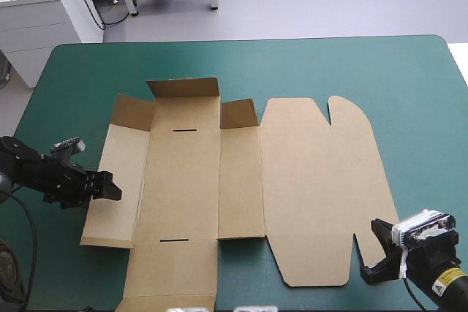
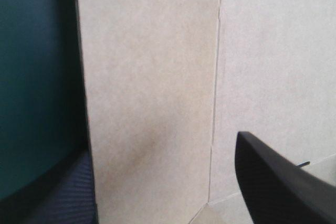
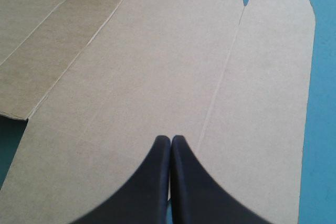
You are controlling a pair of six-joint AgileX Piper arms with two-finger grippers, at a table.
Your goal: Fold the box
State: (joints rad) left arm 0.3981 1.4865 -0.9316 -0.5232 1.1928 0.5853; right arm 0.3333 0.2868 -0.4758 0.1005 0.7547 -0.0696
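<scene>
The brown box lies as a flat cut sheet across the middle of the table. Its short far flaps stand raised, and the rounded lid reaches to the right. My left gripper is at the outer edge of the box's left panel. It is open, with the panel's edge between its black fingers, one under the board and one above it. My right gripper is by the lid's near right corner. Its fingers are shut in one arch over the lid, holding nothing.
The teal-green cover shows beyond the box's far side and along its right. The box's near flap reaches almost to the table's near edge.
</scene>
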